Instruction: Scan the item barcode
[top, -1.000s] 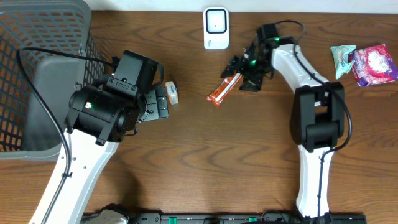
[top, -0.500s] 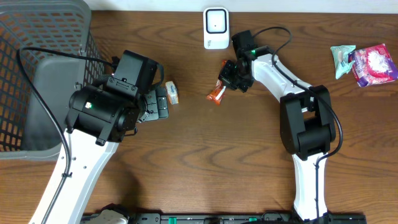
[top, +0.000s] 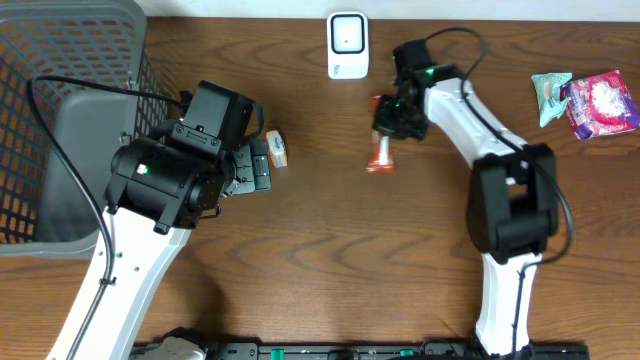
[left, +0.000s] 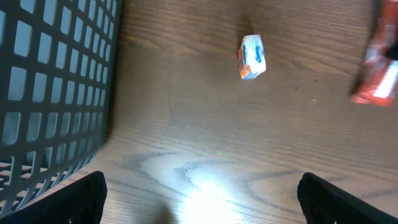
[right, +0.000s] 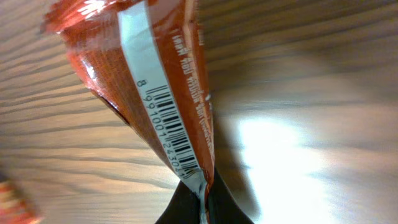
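My right gripper (top: 392, 122) is shut on the middle of an orange snack packet (top: 380, 148), which hangs lengthwise just below and right of the white scanner (top: 347, 45). In the right wrist view the packet (right: 149, 81) is pinched between the dark fingers of the right gripper (right: 205, 202), and its white strip with the barcode (right: 171, 127) faces the camera. My left gripper (top: 256, 166) stands wide open over bare wood, with nothing between the fingertips of the left gripper (left: 199, 202). The orange packet (left: 378, 78) shows blurred at the right edge of the left wrist view.
A small white and orange packet (top: 276, 148) (left: 252, 56) lies beside the left gripper. A dark mesh basket (top: 60, 120) (left: 50, 93) fills the far left. Two snack bags, teal (top: 549, 93) and pink (top: 603, 102), lie at the far right.
The right gripper moved left, shut on the orange packet and carried it back right. The packet now hangs upright instead of lying slanted. The left arm has not moved.
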